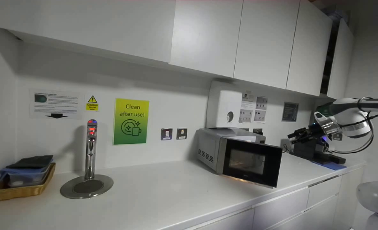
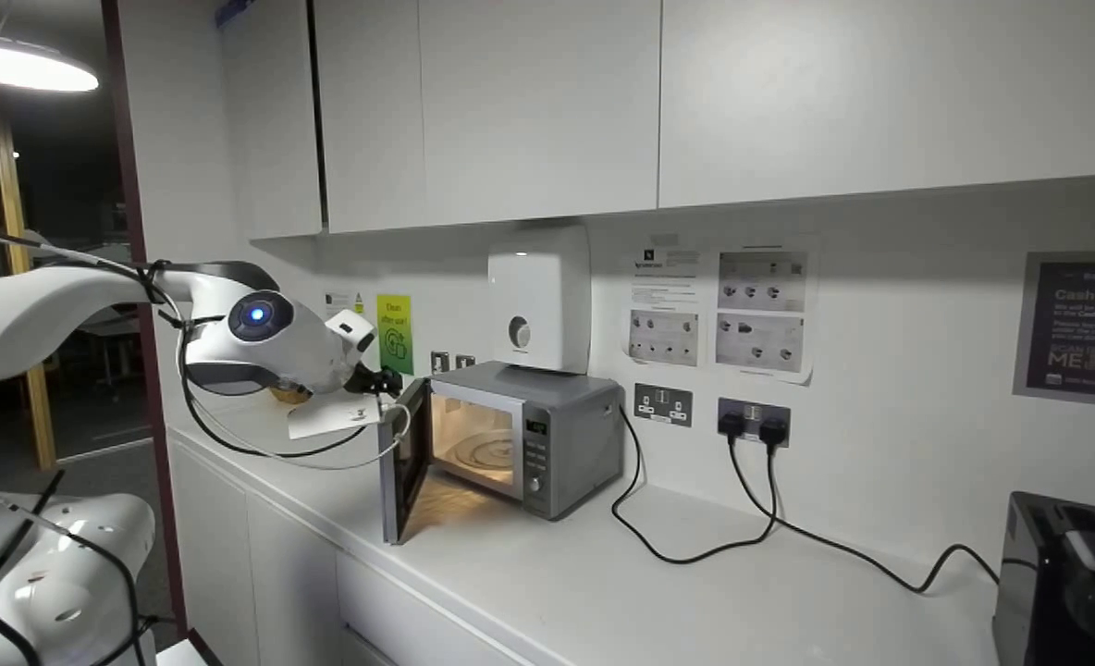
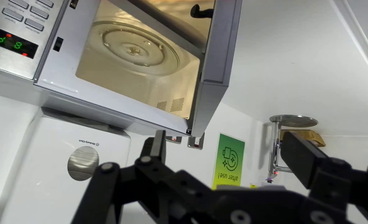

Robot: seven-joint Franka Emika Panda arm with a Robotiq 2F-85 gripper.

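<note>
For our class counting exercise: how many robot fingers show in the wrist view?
2: one of the fingers appears beside the white wall dispenser; the other finger partly covers the basket. They stand apart; no others seem hidden.

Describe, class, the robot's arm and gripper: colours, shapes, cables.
The arm is white and smoothly rounded, with dark joint sections and a round dark cap bearing a blue light. A black cable and a pale cable run along it, strapped with black ties. A silvery collar leads to the black gripper, whose fingers are blocky, with round bolt heads.
</note>
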